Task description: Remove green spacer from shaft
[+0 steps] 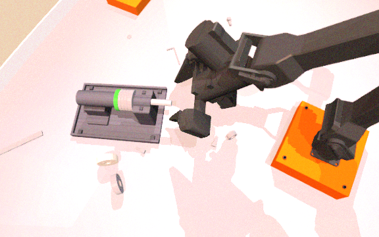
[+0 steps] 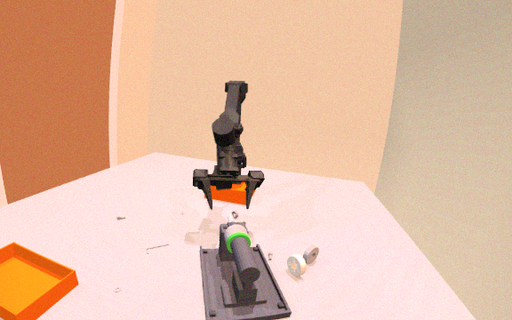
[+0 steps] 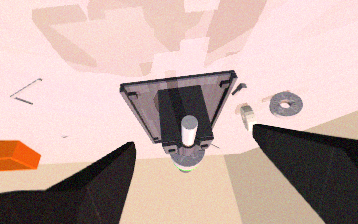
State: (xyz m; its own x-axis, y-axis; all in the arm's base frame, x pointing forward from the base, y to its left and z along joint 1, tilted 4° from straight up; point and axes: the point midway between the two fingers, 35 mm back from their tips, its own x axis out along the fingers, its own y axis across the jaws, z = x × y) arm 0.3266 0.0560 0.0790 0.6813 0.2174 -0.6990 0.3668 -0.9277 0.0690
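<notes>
The white shaft [image 1: 161, 102] [image 3: 188, 131] sticks out of the upright block [image 1: 147, 115] on the dark base plate [image 1: 124, 133] [image 2: 211, 276]. The green spacer [image 1: 116, 99] [image 2: 238, 235] sits in line between the long dark cylinder [image 1: 94, 98] [image 2: 244, 260] and the pale spacers [image 1: 126, 99]. It shows only as a sliver in the wrist view [image 3: 185, 171]. My gripper [image 1: 173, 100] [image 2: 229, 207] [image 3: 194, 136] is wide open and empty. Its fingers are spread to either side of the shaft's line, near the free end, not touching it. The shaft inside the spacers is hidden.
An orange tray [image 1: 125, 2] [image 2: 20, 280] [image 3: 2, 155] stands to one side. Two loose rings [image 1: 108, 160] [image 2: 296, 266] [image 3: 286, 104] lie beside the plate. A hex key [image 1: 175, 55] [image 2: 157, 247], a flat bar [image 1: 16, 145] and small parts lie around. The arm stands on an orange base [image 1: 303, 161].
</notes>
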